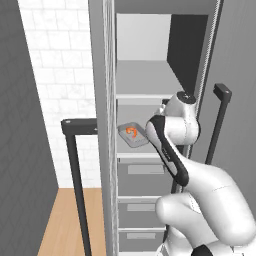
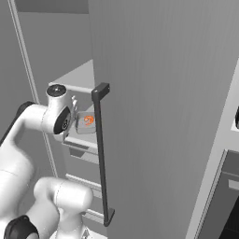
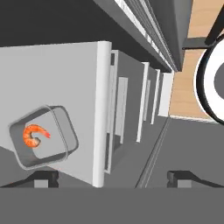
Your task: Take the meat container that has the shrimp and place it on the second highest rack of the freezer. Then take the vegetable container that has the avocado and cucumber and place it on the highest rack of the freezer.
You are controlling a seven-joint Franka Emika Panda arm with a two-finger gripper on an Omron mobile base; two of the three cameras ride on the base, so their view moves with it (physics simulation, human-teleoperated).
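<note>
Now shrimp (image 3: 35, 135) tray (image 3: 61, 153) flat, cornerwise.

My left base view looks forward into the open freezer (image 1: 150, 100) from behind the arm; my right base view faces its door from the other side. Both share the shrimp (image 1: 132, 132) tray, close beneath my hand view.

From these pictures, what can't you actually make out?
- Tray with the shrimp: its right end, left base view, hidden by the arm.
- Same tray, right base view: partly behind the door handle.
- Top shelf: its right part, too dark.
</note>
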